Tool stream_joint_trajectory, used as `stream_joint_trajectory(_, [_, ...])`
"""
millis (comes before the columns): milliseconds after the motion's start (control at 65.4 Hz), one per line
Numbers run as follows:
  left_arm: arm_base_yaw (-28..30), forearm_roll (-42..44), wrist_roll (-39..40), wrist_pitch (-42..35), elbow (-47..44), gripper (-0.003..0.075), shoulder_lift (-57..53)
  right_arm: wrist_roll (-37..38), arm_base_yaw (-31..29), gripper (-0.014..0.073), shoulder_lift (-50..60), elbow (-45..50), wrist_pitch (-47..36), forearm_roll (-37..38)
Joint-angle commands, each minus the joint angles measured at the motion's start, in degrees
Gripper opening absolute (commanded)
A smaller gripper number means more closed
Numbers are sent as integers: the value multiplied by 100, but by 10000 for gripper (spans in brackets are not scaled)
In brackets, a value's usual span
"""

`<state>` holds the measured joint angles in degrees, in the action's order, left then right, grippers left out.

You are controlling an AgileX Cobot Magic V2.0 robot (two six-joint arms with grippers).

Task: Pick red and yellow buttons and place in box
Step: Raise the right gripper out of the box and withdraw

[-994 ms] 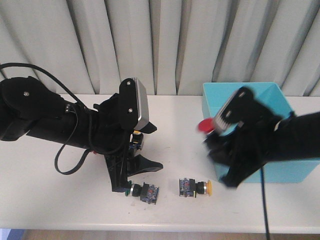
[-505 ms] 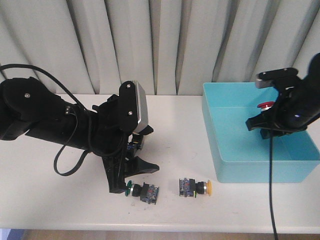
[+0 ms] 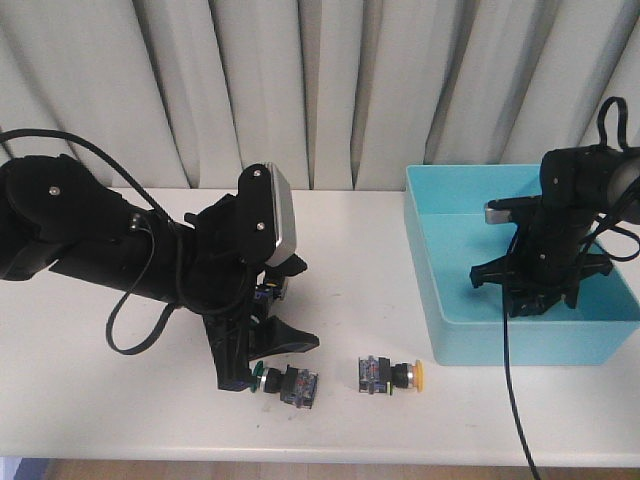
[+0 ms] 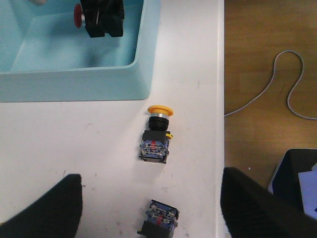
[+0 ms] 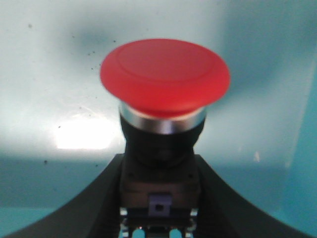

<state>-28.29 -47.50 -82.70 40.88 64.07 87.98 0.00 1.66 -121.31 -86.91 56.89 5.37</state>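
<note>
Between the fingers of the right end effector, the red button is gripped by its black body, cap pointing sideways over the turquoise floor of the box. A second ago this end effector was a blur at the near left corner of the box with the red cap showing above the rim; half a second ago it hung higher over the box; now it has dropped inside the walls, right end effector low over the floor. By that reading the carry is over and only the release is left; whether the button already touches the floor cannot be told.

Outside the box, on the white bench, the yellow button lies on its side, not yet picked. It sits ahead of the left end effector, whose fingers stand spread apart and hold nothing. A green-capped switch lies just beside those fingertips, closer than the yellow one. The left arm has stayed put across all three moments, so the yellow button looks like the next job.
</note>
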Motion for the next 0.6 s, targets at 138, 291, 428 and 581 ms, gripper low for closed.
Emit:
stream_joint_trajectory(138, [-23, -223, 63, -87, 151, 566, -203, -32, -39, 311, 138, -196, -48, 65])
stream_joint_trajectory(291, [-23, -223, 57, -87, 151, 566, -203, -37, -39, 392, 138, -196, -48, 65])
stream_joint_trajectory(428, [-23, -223, 57, -87, 151, 566, -203, -144, -39, 437, 192, -285, 24, 65])
stream_joint_trajectory(581, [-23, -223, 69, -87, 151, 566, -203, -153, -22, 436, 640, -399, 128, -16])
